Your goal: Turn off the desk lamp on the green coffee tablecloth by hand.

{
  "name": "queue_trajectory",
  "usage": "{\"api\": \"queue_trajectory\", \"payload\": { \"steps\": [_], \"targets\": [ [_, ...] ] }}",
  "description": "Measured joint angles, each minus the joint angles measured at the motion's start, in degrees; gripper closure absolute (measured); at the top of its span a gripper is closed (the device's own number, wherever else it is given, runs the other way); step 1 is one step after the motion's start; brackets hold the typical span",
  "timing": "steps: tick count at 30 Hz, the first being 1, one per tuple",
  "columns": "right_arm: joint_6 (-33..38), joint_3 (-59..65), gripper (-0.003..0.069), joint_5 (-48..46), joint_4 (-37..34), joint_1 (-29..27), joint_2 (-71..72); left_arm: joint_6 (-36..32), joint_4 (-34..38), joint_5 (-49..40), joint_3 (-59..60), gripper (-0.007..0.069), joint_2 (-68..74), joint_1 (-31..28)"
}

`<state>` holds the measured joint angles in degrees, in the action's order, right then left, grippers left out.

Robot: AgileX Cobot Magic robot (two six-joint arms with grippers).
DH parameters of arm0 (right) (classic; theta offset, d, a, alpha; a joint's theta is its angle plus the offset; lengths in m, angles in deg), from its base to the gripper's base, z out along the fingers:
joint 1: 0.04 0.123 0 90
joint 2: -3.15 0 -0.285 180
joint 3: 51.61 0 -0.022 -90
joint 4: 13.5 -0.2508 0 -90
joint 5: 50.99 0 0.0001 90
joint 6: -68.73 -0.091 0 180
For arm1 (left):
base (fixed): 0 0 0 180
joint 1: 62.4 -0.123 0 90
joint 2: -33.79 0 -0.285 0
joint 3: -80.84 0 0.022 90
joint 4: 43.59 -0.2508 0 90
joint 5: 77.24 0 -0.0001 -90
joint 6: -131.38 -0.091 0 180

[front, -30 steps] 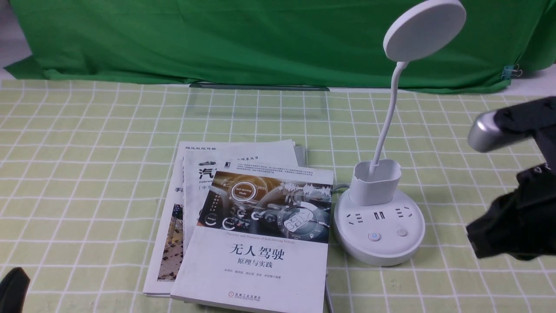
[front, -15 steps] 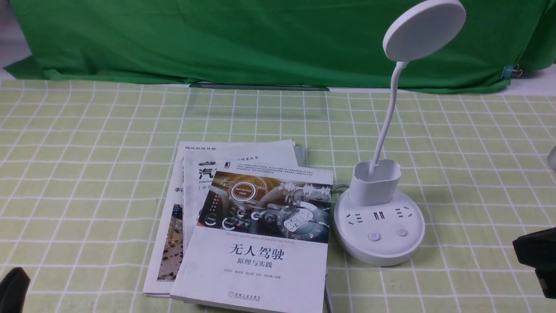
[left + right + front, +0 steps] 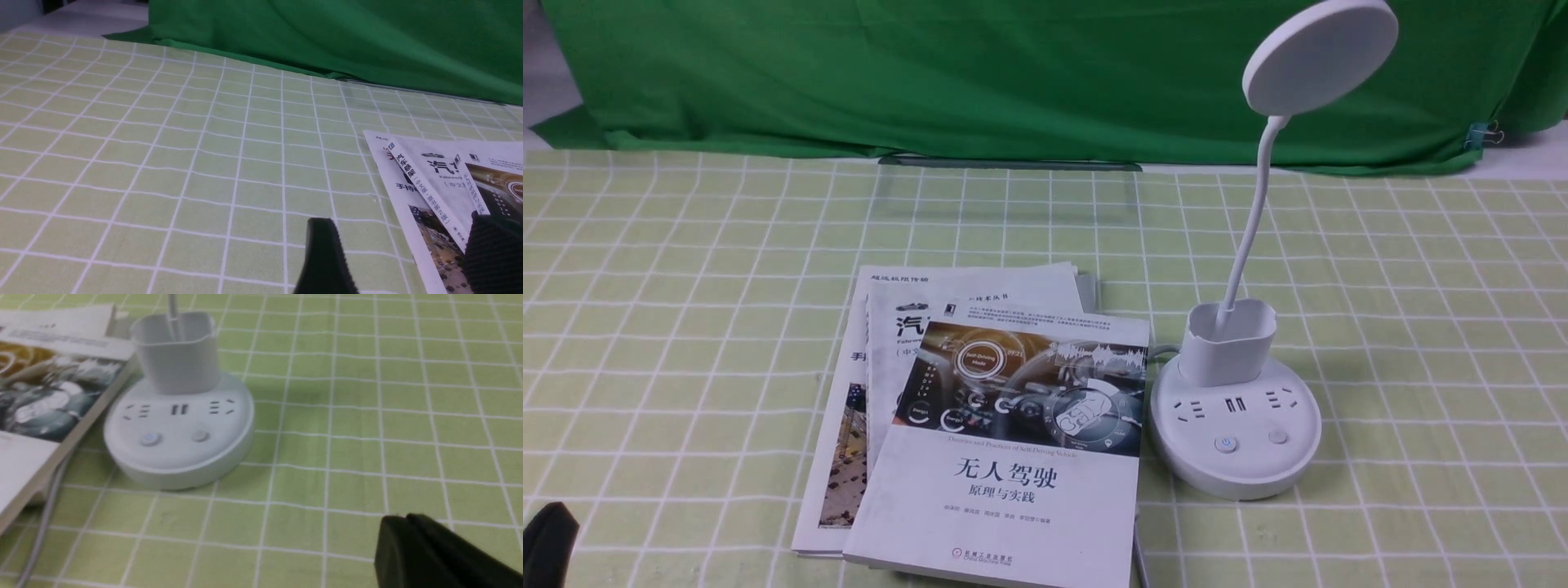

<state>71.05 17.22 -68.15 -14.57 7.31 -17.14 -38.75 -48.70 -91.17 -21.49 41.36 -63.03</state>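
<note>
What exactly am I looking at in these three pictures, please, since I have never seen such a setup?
This is a two-armed robot at a table. One camera looks forward from between the arms; the other two sit on the wrists. On the green coffee tablecloth stand a white desk lamp and, beside it, a stack of books. The left wrist picture shows the left gripper, open and empty. The right wrist picture shows the right gripper, shut and holding nothing, clear of the lamp's base.

Top book (image 3: 1005, 449) cover: "无人驾驶 / 原理与实践", "Self-Driving Vehicle". Book beneath (image 3: 907, 322): "汽", rest hidden.
</note>
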Motion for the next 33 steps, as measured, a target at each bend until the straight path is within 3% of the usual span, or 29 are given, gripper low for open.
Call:
{"api": "queue_trajectory", "payload": {
  "steps": [8, 33],
  "targets": [
    [0.2, 8.8, 0.0618, 3.5, 0.2, -2.9, 11.9, 0.0, 0.0, 0.0, 0.0, 0.0214, 0.0, 0.0],
    [2.2, 8.9, 0.0589, 3.5, 0.3, -3.4, 12.4, 0.0, 0.0, 0.0, 0.0, 0.0214, 0.0, 0.0]
  ]
}}
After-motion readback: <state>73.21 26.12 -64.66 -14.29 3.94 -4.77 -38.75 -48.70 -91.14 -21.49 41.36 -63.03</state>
